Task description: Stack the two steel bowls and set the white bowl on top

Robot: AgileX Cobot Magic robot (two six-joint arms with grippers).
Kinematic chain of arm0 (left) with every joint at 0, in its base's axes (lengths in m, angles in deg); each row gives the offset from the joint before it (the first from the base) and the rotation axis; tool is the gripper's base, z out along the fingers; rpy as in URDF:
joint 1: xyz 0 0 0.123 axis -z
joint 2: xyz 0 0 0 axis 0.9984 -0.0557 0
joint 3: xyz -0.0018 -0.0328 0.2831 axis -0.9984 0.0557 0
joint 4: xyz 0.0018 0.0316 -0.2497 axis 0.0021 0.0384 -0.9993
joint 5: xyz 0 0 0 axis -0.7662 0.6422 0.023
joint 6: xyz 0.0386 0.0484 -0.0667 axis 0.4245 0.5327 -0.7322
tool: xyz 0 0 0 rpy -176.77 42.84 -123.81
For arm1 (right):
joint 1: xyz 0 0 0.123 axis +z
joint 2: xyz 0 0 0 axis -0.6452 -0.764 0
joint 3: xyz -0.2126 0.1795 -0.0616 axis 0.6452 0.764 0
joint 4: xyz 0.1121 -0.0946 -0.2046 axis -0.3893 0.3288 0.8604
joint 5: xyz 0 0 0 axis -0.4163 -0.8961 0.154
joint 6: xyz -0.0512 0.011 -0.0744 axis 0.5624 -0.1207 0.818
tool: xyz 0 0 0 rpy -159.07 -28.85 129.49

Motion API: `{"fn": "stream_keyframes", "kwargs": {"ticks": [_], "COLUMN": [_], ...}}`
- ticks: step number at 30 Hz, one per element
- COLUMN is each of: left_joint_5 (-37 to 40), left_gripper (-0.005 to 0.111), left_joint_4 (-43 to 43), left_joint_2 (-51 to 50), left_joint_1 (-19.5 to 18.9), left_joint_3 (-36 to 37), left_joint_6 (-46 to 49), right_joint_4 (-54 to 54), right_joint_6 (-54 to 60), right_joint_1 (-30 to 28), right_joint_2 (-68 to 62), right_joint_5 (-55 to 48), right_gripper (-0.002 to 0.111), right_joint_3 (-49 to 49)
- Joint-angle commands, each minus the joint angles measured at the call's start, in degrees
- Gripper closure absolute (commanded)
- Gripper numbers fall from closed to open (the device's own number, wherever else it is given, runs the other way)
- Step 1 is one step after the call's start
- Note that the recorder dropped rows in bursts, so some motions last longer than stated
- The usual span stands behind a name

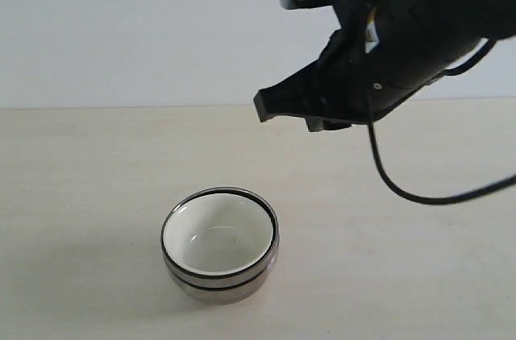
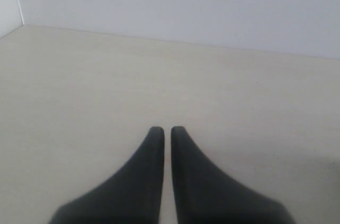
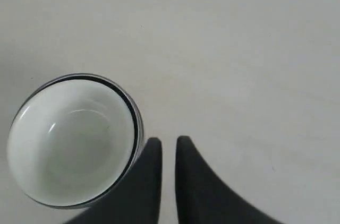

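The white bowl (image 1: 219,235) sits nested inside the two steel bowls (image 1: 222,290), which are stacked on the table; only their shiny rims and outer wall show. My right gripper (image 1: 278,110) hangs in the air above and to the right of the stack, shut and holding nothing. The right wrist view shows the white bowl (image 3: 69,139) from above, ringed by a steel rim (image 3: 139,123), with the right gripper (image 3: 169,141) just beside that rim. In the left wrist view my left gripper (image 2: 163,130) is shut and empty over bare table; the exterior view does not show it.
The pale wooden table (image 1: 81,163) runs back to a white wall (image 1: 121,26). A black cable (image 1: 403,191) hangs from the right arm over the table's right side.
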Motion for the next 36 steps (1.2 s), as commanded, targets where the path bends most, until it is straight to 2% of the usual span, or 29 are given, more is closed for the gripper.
{"fn": "stream_keyframes", "kwargs": {"ticks": [1,6,9,22,28,36], "left_joint_5": [-0.02,-0.02,-0.02,-0.02,-0.02,-0.02], "left_gripper": [0.102,0.102,0.102,0.102,0.102,0.102], "left_joint_4": [0.09,0.09,0.09,0.09,0.09,0.09], "left_joint_2": [0.08,0.08,0.08,0.08,0.08,0.08], "left_joint_1": [-0.18,-0.18,-0.18,-0.18,-0.18,-0.18], "left_joint_3": [0.17,0.17,0.17,0.17,0.17,0.17], "left_joint_6": [-0.17,-0.17,-0.17,-0.17,-0.17,-0.17], "right_joint_4": [3.78,3.81,3.81,2.29,1.16,1.16], "right_joint_6": [-4.84,-7.83,-7.83,-7.72,-11.59,-11.59], "right_joint_1": [-0.22,-0.12,-0.12,-0.12,-0.12,-0.12], "right_joint_2": [7.38,19.51,24.94,46.71,50.31,50.31], "right_joint_5": [11.96,35.44,43.55,49.09,43.16,42.55], "right_gripper": [0.108,0.108,0.108,0.108,0.108,0.108], "right_joint_3": [10.1,29.23,36.13,53.39,55.42,55.42]}}
